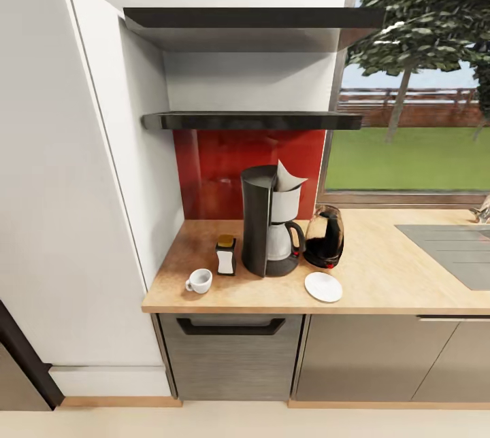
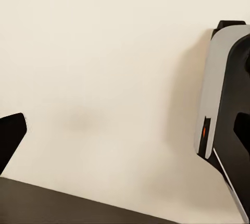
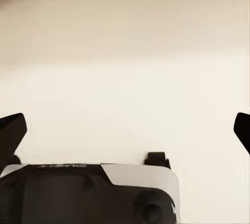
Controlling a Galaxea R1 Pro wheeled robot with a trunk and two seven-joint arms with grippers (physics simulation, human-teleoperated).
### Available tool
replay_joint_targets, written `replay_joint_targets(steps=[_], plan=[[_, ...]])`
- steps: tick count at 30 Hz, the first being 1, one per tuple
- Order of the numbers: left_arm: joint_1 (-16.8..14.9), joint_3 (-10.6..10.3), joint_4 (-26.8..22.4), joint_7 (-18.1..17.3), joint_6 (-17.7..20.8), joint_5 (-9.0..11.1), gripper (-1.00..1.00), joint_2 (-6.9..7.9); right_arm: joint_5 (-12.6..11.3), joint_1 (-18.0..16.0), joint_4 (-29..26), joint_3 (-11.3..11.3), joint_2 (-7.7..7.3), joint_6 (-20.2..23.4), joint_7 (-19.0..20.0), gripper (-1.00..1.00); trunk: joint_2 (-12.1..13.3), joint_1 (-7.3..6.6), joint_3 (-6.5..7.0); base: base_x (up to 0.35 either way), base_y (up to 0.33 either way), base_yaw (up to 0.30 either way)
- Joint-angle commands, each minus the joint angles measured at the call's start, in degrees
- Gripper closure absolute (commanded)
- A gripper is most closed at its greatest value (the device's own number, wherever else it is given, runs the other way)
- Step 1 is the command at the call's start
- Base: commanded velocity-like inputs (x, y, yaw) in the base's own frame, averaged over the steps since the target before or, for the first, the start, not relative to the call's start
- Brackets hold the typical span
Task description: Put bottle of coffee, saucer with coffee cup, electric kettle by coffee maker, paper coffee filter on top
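The coffee maker [image 1: 267, 224] stands on the countertop [image 1: 381, 288] with a white paper coffee filter [image 1: 289, 178] sticking up from its top. The bottle of coffee [image 1: 225, 255] stands close on its left. The electric kettle [image 1: 324, 237] stands close on its right. The saucer [image 1: 323, 286] lies bare in front of the kettle. The coffee cup [image 1: 199, 281] sits on the counter at front left, apart from the saucer. The black kitchen shelf [image 1: 252, 120] above is bare. My left gripper [image 2: 125, 130] and right gripper [image 3: 125, 130] hang open over the floor, holding nothing.
A tall white cabinet [image 1: 68, 186] walls in the counter's left end. A grey inset sink [image 1: 452, 247] takes the right side. A second black shelf [image 1: 252, 16] hangs higher. Below the counter is a drawer with a dark handle [image 1: 231, 326]. My own base [image 3: 88, 193] shows beneath the grippers.
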Motion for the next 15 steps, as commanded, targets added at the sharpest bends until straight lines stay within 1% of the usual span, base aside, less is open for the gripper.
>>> replay_joint_targets(steps=[1, 2, 4, 5, 7, 8, 9, 11, 12, 14, 15], plan=[[0.0, 0.3, -0.1, -0.2, 0.2, -0.4, -1.00, 0.10, -0.5, 0.0, -2.4, 0.4, 0.55, 0.0, 0.2, -1.00, -0.1, 0.03, -0.09, 0.000, 0.000, 0.000], [0.0, 0.3, -0.1, -0.2, 0.2, -0.4, -1.00, 0.16, -0.5, 0.0, -3.5, 0.4, 0.96, 0.0, 0.2, -1.00, -0.1, 0.03, -0.09, 0.000, 0.000, 0.000], [0.0, 0.3, 0.3, -0.2, 0.2, -0.3, -1.00, 0.29, -0.4, 0.0, -8.2, 0.5, 2.86, 0.0, 0.2, -1.00, -0.1, 0.03, -0.09, 0.000, 0.000, 0.000], [0.0, 0.3, 0.4, -0.2, 0.2, -0.3, -1.00, 0.29, -0.3, 0.0, -9.4, 0.5, 3.33, 0.0, 0.2, -1.00, -0.1, 0.03, -0.09, 0.000, 0.000, 0.000], [0.0, 0.3, 0.8, -0.3, 0.1, -0.3, -1.00, 0.29, 0.6, 0.0, -14.5, 0.5, 5.20, 0.0, 0.1, -1.00, -0.1, 0.03, -0.09, 0.000, 0.000, 0.000], [0.0, 0.3, 0.9, -0.3, 0.1, -0.3, -1.00, 0.29, 1.6, 0.0, -17.3, 0.5, 6.09, 0.1, 0.0, -1.00, -0.1, 0.03, -0.09, 0.000, 0.000, 0.000], [0.0, 0.3, 0.9, -0.3, 0.1, -0.3, -1.00, 0.29, 2.2, 0.0, -18.7, 0.5, 6.54, 0.1, 0.0, -1.00, -0.1, 0.03, -0.09, 0.000, 0.000, 0.000], [0.0, 0.3, 1.0, -0.3, 0.2, -0.3, -1.00, 0.29, 5.1, 0.0, -24.4, 0.5, 8.16, 0.1, -0.2, -1.00, -0.1, 0.03, -0.09, 0.000, 0.000, 0.000], [0.0, 0.3, 1.0, -0.3, 0.2, -0.3, -1.00, 0.29, 5.8, 0.0, -25.8, 0.5, 8.58, 0.1, -0.2, -1.00, -0.1, 0.03, -0.09, 0.000, 0.000, 0.000], [0.0, 0.3, 1.1, -0.3, 0.2, -0.3, -1.00, 0.29, 8.5, 0.0, -31.2, 0.4, 10.17, 0.1, -0.3, -1.00, -0.1, 0.03, -0.09, 0.000, 0.000, 0.000], [0.0, 0.3, 1.1, -0.3, 0.2, -0.3, -1.00, 0.29, 9.3, 0.0, -33.6, 0.4, 10.87, 0.1, -0.5, -1.00, -0.1, 0.03, -0.09, 0.000, 0.000, 0.000]])
